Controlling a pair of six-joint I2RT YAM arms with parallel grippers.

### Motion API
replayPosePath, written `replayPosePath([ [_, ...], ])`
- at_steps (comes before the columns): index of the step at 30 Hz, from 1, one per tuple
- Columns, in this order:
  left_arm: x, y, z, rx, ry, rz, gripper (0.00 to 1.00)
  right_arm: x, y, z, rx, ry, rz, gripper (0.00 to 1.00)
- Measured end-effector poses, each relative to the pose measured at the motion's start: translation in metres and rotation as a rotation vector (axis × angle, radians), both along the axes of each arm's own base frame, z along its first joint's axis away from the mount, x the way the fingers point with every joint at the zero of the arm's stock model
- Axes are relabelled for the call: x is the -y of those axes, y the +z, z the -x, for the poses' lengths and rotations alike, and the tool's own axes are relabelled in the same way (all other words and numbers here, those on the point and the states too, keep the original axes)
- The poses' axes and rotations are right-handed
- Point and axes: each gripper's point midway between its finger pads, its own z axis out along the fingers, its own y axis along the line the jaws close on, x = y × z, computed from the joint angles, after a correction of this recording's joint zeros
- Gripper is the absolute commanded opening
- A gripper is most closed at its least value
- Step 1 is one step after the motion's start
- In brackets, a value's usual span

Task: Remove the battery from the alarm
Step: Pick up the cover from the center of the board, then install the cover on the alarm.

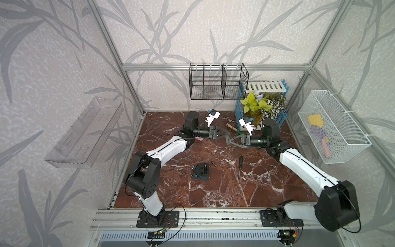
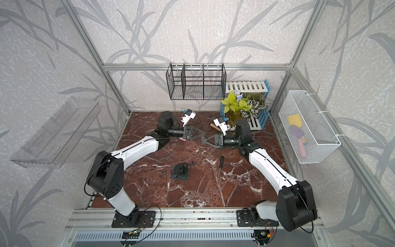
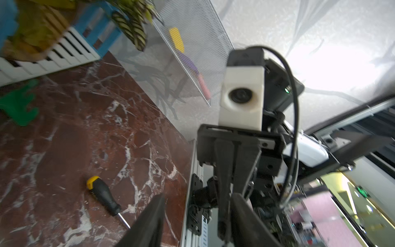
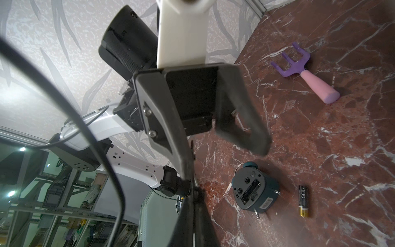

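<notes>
The battery (image 1: 214, 164) lay free at the alarm's (image 1: 202, 171) two o'clock, and the spread left gripper (image 1: 227, 135) and pressed-together right gripper (image 1: 229, 141), tips almost touching toward one o'clock, could have clashed or, descending carelessly, set that round battery rolling.

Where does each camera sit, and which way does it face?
Top views: high in front, looking down on the red marble tabletop; both arms show.
Left wrist: faces shut right gripper and black-and-yellow screwdriver; own open fingers show.
Right wrist: faces left gripper, dark teal alarm clock, small dark battery; own fingers show.
Shared: top views show those objects too.
</notes>
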Motion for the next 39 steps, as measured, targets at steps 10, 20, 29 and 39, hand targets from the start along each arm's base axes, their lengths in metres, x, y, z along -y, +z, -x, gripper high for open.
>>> replayPosePath([
  [10,-0.17,-0.103,0.029,-0.117,0.726,-0.204,0.78,-0.068,-0.118,0.066,-0.289,-0.008,0.26,0.0],
  [20,-0.187,-0.203,0.085,-0.313,0.784,-0.316,0.77,-0.085,-0.188,0.069,-0.445,-0.213,0.457,0.0],
  [29,-0.177,-0.187,0.083,-0.212,0.766,-0.301,0.78,-0.115,-0.186,0.059,-0.45,-0.285,0.431,0.0],
  [39,-0.171,-0.19,0.085,-0.205,0.748,-0.316,0.77,-0.119,-0.187,0.06,-0.451,-0.327,0.436,0.0],
])
